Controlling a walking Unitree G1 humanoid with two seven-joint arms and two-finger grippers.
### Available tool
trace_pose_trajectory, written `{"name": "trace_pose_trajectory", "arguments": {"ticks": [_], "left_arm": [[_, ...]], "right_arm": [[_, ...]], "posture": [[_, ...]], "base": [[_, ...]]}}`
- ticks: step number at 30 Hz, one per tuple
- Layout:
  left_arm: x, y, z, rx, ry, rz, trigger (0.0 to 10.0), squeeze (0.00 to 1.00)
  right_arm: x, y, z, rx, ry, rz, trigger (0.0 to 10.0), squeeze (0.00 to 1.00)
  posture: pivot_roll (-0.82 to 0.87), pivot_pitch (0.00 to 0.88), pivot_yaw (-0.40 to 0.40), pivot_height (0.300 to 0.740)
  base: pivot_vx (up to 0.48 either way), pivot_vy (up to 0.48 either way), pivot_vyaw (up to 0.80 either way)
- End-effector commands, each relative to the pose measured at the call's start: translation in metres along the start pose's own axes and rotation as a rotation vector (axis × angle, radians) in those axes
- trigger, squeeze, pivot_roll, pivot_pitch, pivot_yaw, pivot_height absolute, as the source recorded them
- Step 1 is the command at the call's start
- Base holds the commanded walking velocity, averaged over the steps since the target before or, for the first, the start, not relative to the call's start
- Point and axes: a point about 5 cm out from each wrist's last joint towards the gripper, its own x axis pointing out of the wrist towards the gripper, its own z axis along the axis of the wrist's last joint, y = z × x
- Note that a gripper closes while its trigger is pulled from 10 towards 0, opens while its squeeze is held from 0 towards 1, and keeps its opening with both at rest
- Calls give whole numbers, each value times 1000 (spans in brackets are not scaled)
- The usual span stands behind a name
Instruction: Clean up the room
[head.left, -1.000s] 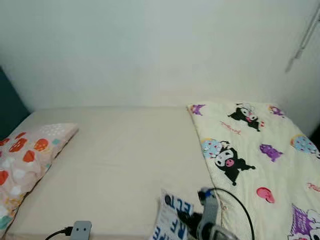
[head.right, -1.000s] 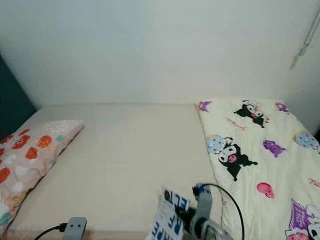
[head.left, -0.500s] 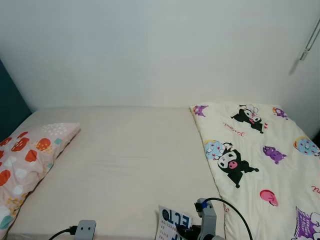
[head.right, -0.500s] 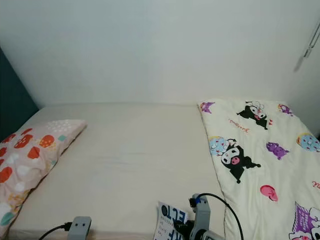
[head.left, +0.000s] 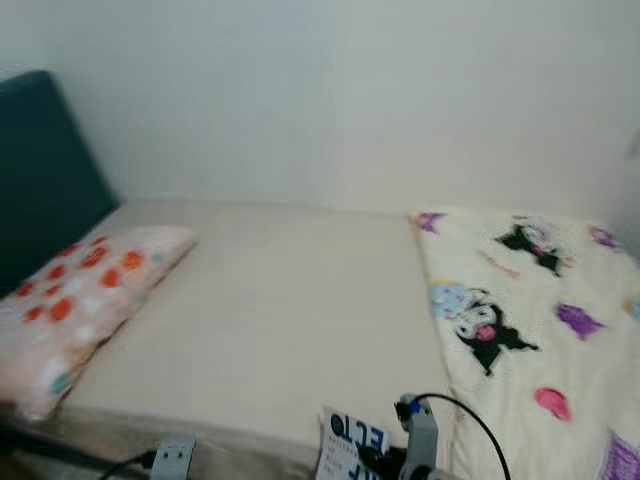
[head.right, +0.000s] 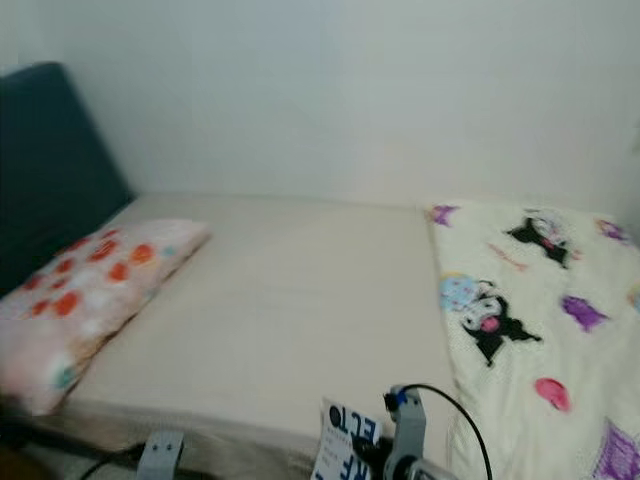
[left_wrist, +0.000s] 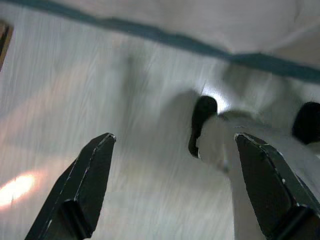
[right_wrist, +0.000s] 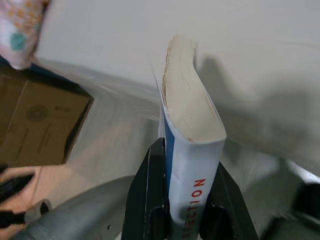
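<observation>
Bed (head.left: 270, 300) takes up most of what lies ahead, its cream sheet bare through the middle and running back to a pale wall (head.left: 350, 90), with a dark teal headboard (head.left: 40, 160) standing at the left end. Over the bed's right side a cartoon-print quilt (head.left: 540, 330) is spread, its right edge cut off by the frame. A pink pillow (head.left: 85, 300) with red spots lies at the left, close to the headboard. Down at the near edge of the bed the right hand (right_wrist: 182, 212) pinches a white-and-blue paperback book (right_wrist: 190, 135) by its spine end, one black finger on each cover, pages fanning away from it; from the head cameras the book's cover with blue lettering pokes up beside the silver wrist and its looped black cable (head.left: 470, 420). The wrist camera also picks up a brown cardboard box (right_wrist: 37, 127) on the floor beside the bed. The left hand (left_wrist: 172, 145) hangs with its fingers spread wide above a pale, blurred floor (left_wrist: 125, 165), holding nothing; a light-coloured shape beyond its fingers is too blurred to identify.
</observation>
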Motion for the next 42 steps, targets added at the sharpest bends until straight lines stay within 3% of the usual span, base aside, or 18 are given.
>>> {"name": "trace_pose_trajectory", "arguments": {"ticks": [1, 23, 30, 32, 42], "left_arm": [[1, 1, 7, 22, -15, -3, 10000, 0], [1, -3, 7, 74, -21, -26, 10000, 0], [1, -4, 8, 73, -37, -40, 10000, 0], [1, -5, 12, 70, -52, -50, 10000, 0], [2, -9, 20, 76, -67, -66, 10000, 0]], "right_arm": [[3, 6, 2, 7, -20, 18, 10000, 0], [3, 4, -1, 15, -22, -3, 10000, 0], [2, 0, 20, 55, -138, -44, 10000, 0], [2, -3, 41, 104, -243, -68, 10000, 0], [6, 7, 66, 82, -318, 14, 10000, 0]], "posture": [[-16, 0, -12, 740], [-16, 0, -8, 740], [-12, 0, -4, 740], [-18, 0, 0, 740], [-29, 0, -4, 740]], "base": [[0, 0, 712], [0, 0, 706], [0, 0, 659], [0, 0, 0], [216, 0, 0]]}}
